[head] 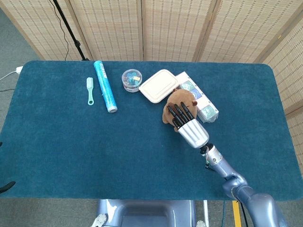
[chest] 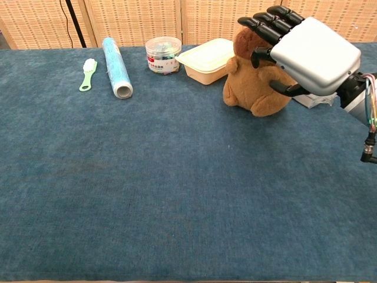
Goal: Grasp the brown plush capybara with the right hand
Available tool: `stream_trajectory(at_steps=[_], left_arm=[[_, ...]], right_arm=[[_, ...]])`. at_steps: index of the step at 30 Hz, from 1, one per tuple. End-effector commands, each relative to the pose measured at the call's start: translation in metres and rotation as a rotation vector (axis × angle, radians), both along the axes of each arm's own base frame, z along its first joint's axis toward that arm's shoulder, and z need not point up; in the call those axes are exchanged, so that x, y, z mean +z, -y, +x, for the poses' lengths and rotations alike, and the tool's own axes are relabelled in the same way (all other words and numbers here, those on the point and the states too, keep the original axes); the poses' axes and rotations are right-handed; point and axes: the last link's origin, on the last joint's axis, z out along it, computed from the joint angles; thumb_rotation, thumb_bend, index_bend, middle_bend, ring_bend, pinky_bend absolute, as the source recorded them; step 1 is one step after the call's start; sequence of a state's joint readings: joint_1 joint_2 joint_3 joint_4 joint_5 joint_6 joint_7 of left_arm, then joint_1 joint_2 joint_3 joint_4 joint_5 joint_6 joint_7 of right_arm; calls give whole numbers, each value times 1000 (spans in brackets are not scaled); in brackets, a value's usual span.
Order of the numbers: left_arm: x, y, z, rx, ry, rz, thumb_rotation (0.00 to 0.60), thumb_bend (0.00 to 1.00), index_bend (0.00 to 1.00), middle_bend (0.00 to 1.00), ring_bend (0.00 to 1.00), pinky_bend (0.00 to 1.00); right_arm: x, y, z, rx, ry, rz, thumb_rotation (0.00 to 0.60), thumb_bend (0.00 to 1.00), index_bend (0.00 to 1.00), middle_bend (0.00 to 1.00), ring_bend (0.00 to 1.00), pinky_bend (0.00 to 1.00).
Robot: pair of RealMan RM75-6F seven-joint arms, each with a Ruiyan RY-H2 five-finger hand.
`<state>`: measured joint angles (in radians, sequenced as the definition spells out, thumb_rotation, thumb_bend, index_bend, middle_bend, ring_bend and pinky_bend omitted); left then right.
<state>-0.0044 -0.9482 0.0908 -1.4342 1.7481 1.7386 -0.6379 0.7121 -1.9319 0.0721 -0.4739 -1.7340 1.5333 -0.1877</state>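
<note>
The brown plush capybara (head: pixel 176 100) (chest: pixel 252 87) sits upright on the blue table, just right of centre at the back. My right hand (head: pixel 190 128) (chest: pixel 312 52) hovers over it from the near right. The black fingers (chest: pixel 264 25) are spread and lie across the top of its head, with the thumb beside its flank. Nothing shows the fingers closed around the toy. The hand hides the capybara's right side. The left hand's fingertips show at the left edge of the head view.
A cream lunch box (head: pixel 158 85) (chest: pixel 206 58) and a white packet box (head: pixel 200 98) (chest: pixel 315 98) stand right behind the capybara. Further left lie a clear jar (head: pixel 131 80) (chest: pixel 163 54), a blue foil roll (head: pixel 104 92) (chest: pixel 116 66) and a green brush (head: pixel 90 91) (chest: pixel 87 73).
</note>
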Motion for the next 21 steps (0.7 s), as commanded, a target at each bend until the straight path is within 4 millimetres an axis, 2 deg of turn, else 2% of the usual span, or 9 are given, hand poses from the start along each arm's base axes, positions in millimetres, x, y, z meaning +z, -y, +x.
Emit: stream_trajectory(at_steps=[1, 18, 21], left_arm=[[0, 0, 0, -2, -1, -1, 600, 0, 0, 0, 0, 0], [-1, 0, 1, -2, -6, -3, 600, 0, 0, 0, 0, 0], [-1, 0, 1, -2, -5, -2, 600, 0, 0, 0, 0, 0]], right_arm=[[0, 0, -2, -3, -1, 3, 600, 384, 399, 0, 0, 65], [0, 4, 0, 3, -14, -5, 600, 410, 464, 0, 0, 71], [-1, 5, 1, 4, -15, -5, 600, 449, 465, 0, 0, 72]])
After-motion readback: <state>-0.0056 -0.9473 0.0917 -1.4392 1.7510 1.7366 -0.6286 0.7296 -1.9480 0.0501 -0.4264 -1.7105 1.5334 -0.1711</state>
